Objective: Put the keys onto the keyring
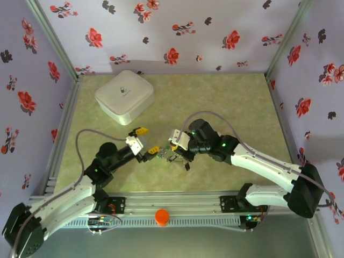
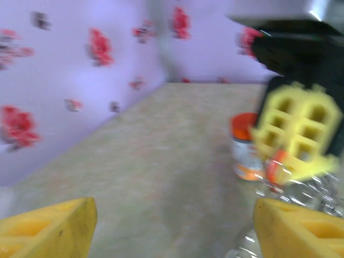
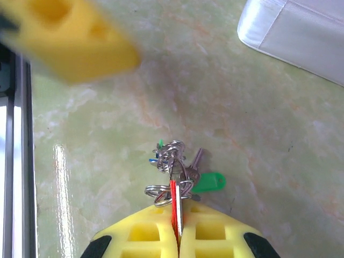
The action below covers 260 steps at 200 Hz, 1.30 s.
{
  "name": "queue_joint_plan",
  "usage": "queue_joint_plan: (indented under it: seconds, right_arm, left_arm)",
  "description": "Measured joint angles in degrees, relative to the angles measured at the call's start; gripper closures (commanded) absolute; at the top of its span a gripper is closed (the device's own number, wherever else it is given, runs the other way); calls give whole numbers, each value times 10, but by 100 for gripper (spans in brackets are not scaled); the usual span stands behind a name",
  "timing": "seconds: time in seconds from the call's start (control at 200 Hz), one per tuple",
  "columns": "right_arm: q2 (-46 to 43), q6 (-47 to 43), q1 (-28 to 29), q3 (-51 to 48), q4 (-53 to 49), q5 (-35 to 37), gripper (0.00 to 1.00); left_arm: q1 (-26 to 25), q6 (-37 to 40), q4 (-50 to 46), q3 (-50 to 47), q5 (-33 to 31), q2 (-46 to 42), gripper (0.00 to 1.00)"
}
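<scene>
The keys [image 3: 173, 157] hang as a bunch of small metal rings, with a green tag [image 3: 208, 182] and one key hanging from them. My right gripper [image 3: 177, 208] is shut on a red tag and a key blade at the near end of the bunch. In the top view the keys [image 1: 165, 156] sit between the right gripper [image 1: 175, 152] and the left gripper [image 1: 147, 141]. My left gripper [image 2: 174, 215] is open with nothing between its yellow fingers [image 2: 51, 226]. The bunch [image 2: 301, 188] is to its right. I cannot make out the keyring among the small rings.
A white rounded box [image 1: 124, 97] stands at the back left, also in the right wrist view [image 3: 301, 37]. An orange pill bottle [image 2: 244, 148] stands on the table beyond the right gripper's finger [image 2: 298, 134]. An orange cap [image 1: 162, 216] sits on the front rail. Flowered walls enclose the table.
</scene>
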Motion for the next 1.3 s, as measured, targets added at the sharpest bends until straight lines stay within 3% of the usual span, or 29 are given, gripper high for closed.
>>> queue_joint_plan:
  seconds: [0.265,0.51,0.71,1.085,1.3]
  right_arm:
    - [125,-4,65,94,23,12,100]
    - [226,24,85,163,141,1,100]
    - [241,21,87,121,151,45,100]
    - [286,-59,87,68,2,190,90]
    - [314,-97,87,68,-48,234,65]
  left_arm:
    - [17,-25,-81,31,-320,-122,16]
    - [40,-49,-140,70,-475,-143,15]
    - [60,-66,-151,68,-507,-135,15]
    - [100,-74,-148,39,-485,-59,14]
    - [130,-76,-138,30,-461,-12,11]
